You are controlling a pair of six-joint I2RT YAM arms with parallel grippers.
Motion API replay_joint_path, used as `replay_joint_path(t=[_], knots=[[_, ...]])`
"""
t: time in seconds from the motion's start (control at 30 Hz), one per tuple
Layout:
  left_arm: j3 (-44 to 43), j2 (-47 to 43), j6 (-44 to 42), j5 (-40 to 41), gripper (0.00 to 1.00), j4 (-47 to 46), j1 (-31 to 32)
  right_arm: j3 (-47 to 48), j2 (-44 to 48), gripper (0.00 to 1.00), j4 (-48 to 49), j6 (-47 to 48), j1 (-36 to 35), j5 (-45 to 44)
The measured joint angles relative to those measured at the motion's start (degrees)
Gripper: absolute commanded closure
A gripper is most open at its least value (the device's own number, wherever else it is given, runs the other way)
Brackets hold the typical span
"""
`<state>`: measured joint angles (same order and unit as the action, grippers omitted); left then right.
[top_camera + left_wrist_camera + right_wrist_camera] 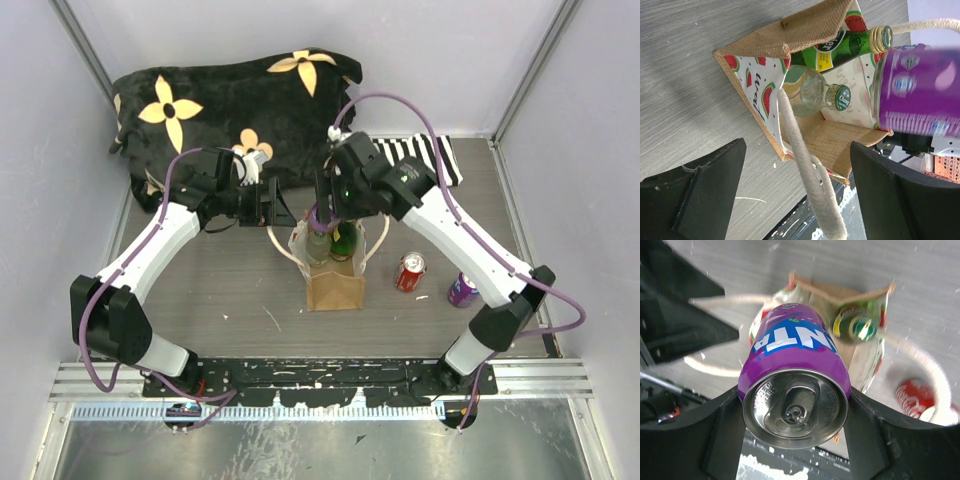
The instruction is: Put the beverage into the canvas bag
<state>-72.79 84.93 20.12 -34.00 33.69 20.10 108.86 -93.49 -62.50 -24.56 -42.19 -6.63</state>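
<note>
Beverage to be bagged, a purple can (795, 347), is clamped by its sides between the fingers of the right gripper (795, 400), its tabbed top turned toward the wrist camera; in the top view it is seen at the centre of the frame, just above the open mouth of the canvas bag (335, 288) and not yet inside. The bag is stood upright at the middle of the table (250, 300); a green bottle (840, 45) and a clear bottle (807, 90) are already lodged in it, necks up. The left gripper (797, 147) is placed just left of the bag in the top view, its jaws spread wide and nothing gripped; one cream rope handle (795, 130) is seen running between its fingers. A red can (410, 271) and a second purple can (462, 290) are set on the table right of the bag; a black flowered cushion (230, 100) fills the upper left; a striped cloth (435, 160) is laid at the upper right.
</note>
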Motion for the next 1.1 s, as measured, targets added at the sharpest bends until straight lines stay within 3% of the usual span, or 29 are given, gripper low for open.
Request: replay_joint_path(t=[0.27, 1.1], knots=[[0.0, 0.1, 0.1, 0.0, 0.08, 0.0, 0.2, -8.0, 6.8, 0.99, -2.3, -6.7, -6.6, -4.3], [0.0, 0.1, 0.1, 0.0, 0.08, -0.1, 0.4, -25.4, 5.4, 0.99, 3.5, -8.6, -6.7, -10.9]])
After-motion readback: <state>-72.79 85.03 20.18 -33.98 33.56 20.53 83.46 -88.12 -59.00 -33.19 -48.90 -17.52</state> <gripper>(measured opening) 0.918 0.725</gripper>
